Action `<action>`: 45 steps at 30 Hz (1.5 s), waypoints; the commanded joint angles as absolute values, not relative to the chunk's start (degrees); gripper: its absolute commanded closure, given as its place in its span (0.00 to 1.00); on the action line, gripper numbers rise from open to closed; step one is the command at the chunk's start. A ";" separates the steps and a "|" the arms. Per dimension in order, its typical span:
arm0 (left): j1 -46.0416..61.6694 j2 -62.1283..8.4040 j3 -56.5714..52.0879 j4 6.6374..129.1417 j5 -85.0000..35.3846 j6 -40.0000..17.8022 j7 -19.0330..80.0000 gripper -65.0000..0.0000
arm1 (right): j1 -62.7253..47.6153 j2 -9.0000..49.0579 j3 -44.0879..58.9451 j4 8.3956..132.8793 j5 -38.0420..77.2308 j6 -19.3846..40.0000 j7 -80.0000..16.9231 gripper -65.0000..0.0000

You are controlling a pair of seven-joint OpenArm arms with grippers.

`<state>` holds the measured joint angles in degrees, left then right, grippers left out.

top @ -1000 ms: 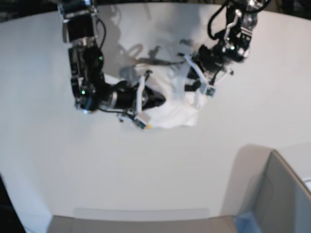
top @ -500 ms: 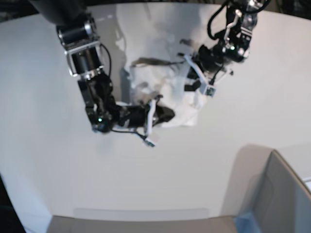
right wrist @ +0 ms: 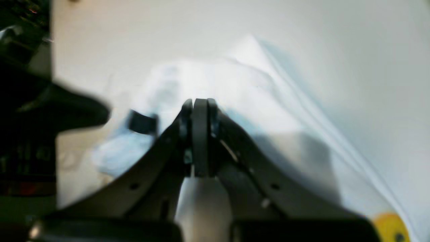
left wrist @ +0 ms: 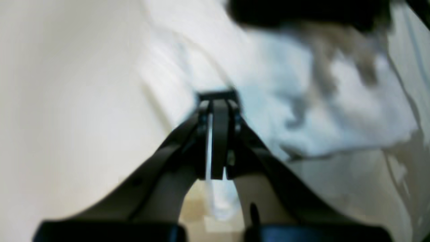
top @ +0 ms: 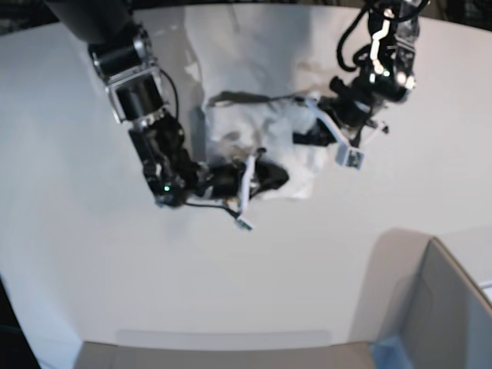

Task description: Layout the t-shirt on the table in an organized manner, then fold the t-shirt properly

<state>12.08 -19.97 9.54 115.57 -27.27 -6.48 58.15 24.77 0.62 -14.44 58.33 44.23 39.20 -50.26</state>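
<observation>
The white t-shirt [top: 257,127] lies crumpled at the far middle of the white table [top: 92,254]. My right gripper [top: 280,175], on the base view's left arm, sits at the shirt's near edge. In its wrist view its fingers [right wrist: 198,111] are shut, with cloth [right wrist: 248,87] draped off the tips and a yellow print [right wrist: 389,228] at the lower right. My left gripper [top: 301,138] reaches in from the right. Its fingers [left wrist: 218,111] are shut with a thin white sliver of cloth between them, and the shirt [left wrist: 336,114] is bunched just beyond. Both wrist views are blurred.
A grey box corner [top: 446,307] rises at the near right. A grey strip [top: 223,346] runs along the table's near edge. The black right arm [top: 142,100] hangs over the table's left, and the left arm [top: 380,61] over the far right.
My right arm swung down and its gripper slid right along the shirt's near edge. My left gripper shifted right and slightly nearer. The cloth is spread about as far toward the back as before.
</observation>
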 commanded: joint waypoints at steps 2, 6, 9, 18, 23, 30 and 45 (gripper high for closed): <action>11.38 -18.15 6.46 116.44 -27.56 -6.37 57.36 0.98 | 26.33 1.63 -14.20 61.93 47.96 40.00 -51.30 1.00; 8.22 -15.60 4.70 116.18 -27.65 -6.46 57.80 0.98 | 22.99 4.70 -14.20 67.91 52.35 40.00 -52.26 1.00; 5.93 -14.99 6.73 115.74 -27.65 -6.46 57.80 0.98 | 19.74 6.64 -14.20 70.55 54.02 40.00 -52.09 1.00; -0.48 -14.81 15.87 108.88 -27.47 -6.46 57.27 0.98 | 10.42 10.42 -10.86 74.33 54.90 40.00 -50.33 1.00; -3.65 -14.81 16.84 100.44 -27.47 -6.46 54.55 0.98 | 9.27 10.42 -9.19 73.10 53.05 40.00 -49.54 1.00; -7.87 -14.81 19.12 88.92 -27.47 -6.46 50.68 0.98 | 9.71 9.10 -9.54 69.58 47.52 40.00 -49.54 1.00; -0.84 -15.25 17.80 107.65 -27.38 -6.20 51.47 0.98 | 12.35 6.81 -9.01 81.89 44.70 40.00 -49.54 1.00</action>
